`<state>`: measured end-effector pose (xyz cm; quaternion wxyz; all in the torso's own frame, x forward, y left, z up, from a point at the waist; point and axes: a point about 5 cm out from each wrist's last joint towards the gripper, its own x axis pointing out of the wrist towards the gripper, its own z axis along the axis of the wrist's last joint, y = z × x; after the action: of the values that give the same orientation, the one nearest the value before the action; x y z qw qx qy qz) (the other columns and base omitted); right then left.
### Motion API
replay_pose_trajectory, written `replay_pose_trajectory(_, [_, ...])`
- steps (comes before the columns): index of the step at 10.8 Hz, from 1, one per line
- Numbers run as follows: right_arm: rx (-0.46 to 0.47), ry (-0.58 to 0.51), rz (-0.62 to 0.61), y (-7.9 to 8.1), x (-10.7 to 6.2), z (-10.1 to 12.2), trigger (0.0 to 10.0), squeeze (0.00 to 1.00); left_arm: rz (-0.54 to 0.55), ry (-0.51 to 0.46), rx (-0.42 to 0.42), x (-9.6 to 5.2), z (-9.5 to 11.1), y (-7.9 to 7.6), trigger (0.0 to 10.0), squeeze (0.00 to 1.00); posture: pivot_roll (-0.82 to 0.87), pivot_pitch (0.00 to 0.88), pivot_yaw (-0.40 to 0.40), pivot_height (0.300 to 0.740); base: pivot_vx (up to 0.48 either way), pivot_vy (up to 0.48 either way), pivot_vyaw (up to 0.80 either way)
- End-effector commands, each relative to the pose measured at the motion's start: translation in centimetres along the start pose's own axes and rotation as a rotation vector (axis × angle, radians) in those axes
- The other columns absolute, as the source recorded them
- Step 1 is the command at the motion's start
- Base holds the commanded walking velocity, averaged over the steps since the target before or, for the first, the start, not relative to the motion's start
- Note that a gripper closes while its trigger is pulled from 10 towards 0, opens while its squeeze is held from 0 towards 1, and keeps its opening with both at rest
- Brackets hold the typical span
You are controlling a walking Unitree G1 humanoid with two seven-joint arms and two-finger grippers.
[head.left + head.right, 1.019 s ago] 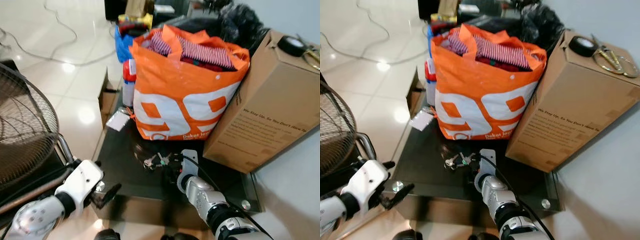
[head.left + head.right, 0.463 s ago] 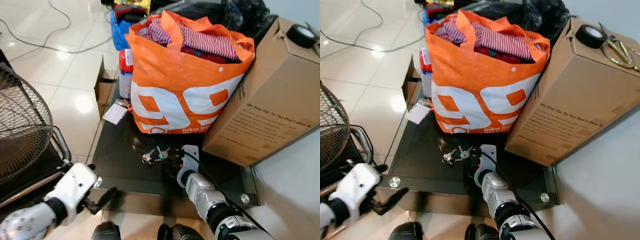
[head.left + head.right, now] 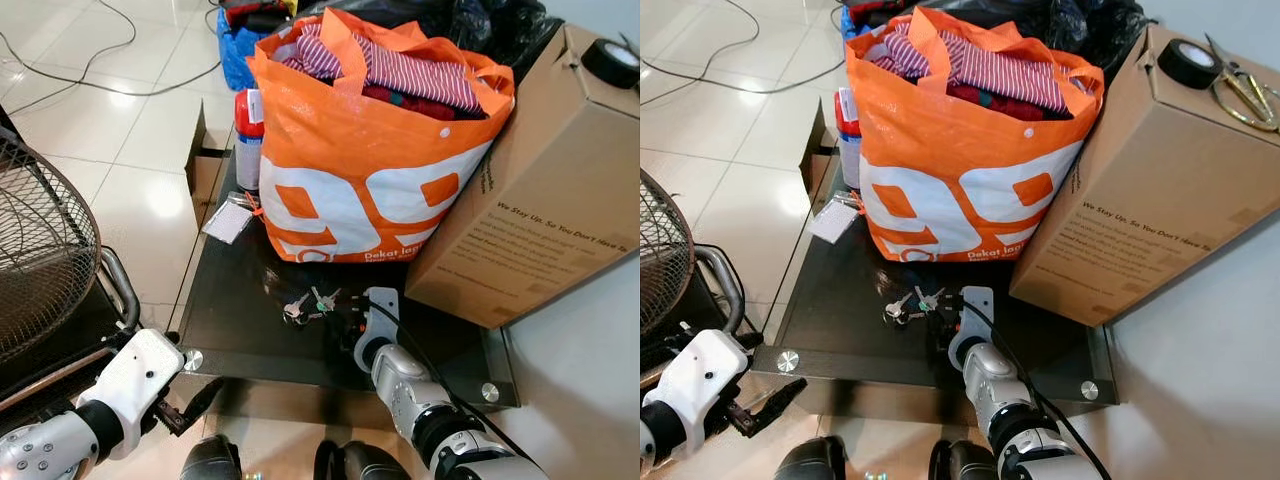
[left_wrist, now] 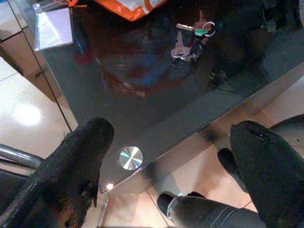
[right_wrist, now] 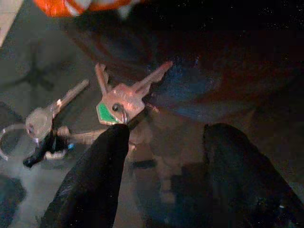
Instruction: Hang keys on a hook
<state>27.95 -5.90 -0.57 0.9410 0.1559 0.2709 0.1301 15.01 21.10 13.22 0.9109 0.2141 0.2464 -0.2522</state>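
I am bending over a low dark glass bench (image 3: 240,335) with my right gripper (image 5: 161,156) resting down on its surface near the front edge, toward the middle. Its two black fingers (image 5: 95,180) are standing apart, released, with nothing between them; one fingertip is lying right against the green-marked key of the keys (image 5: 118,102). The keys (image 3: 912,302) are lying flat on the bench, a small bunch on a ring, just in front of the orange shopping bag (image 3: 370,160) and just beyond my right gripper (image 3: 945,315).

The orange shopping bag is standing on the back half of the bench, stuffed with striped clothing (image 3: 400,75). A large cardboard box (image 3: 1140,190) is leaning against the bag at the right edge of the bench, with a roll of black tape (image 3: 1188,62) and a pair of scissors (image 3: 1240,90) lying on top of it. A small white tag (image 3: 228,222) is lying near the left edge of the bench, beside the bag.

My left gripper (image 4: 171,156) is hanging above and in front of the front left corner of the bench, over the floor, its fingers (image 4: 76,161) spread wide and holding nothing. A wire fan guard (image 3: 40,260) is standing to my left.
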Motion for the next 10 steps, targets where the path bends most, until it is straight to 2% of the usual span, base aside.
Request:
replay_pose_trajectory(1, [0.11, -0.053, 0.168, 7.5, 0.8, 0.5, 10.0, 0.0, -0.021, -0.006, -0.003, 0.0, 0.2, -0.4, 10.0, 0.0, 0.14, 0.201, -0.16, 0.74, 0.0, 0.0, 0.0])
replay_pose_trajectory(3, [0.106, -0.121, 0.269, 8.3, 0.8, 1.8, 10.0, 0.0, -0.02, -0.011, -0.006, 0.1, 0.2, -0.5, 10.0, 0.0, 0.14, 0.193, -0.162, 0.74, 0.0, 0.0, 0.0])
replay_pose_trajectory(5, [0.034, -0.116, 0.367, 10.1, 0.6, 1.7, 10.0, 0.0, -0.022, -0.012, -0.007, 0.2, 0.2, -0.5, 10.0, 0.0, 0.14, 0.192, -0.162, 0.74, 0.0, 0.0, 0.0])
replay_pose_trajectory(7, [-0.1, -0.021, 0.361, 11.2, 0.3, -0.5, 10.0, 0.0, -0.023, -0.01, -0.007, 0.1, 0.2, -0.5, 10.0, 0.0, 0.14, 0.2, -0.161, 0.74, 0.0, 0.0, 0.0])
replay_pose_trajectory(10, [-0.129, 0.013, 0.334, 11.7, 0.0, -1.5, 10.0, 0.0, -0.027, -0.006, -0.007, 0.1, 0.1, -0.5, 10.0, 0.0, 0.14, 0.205, -0.158, 0.74, 0.0, 0.0, 0.0])
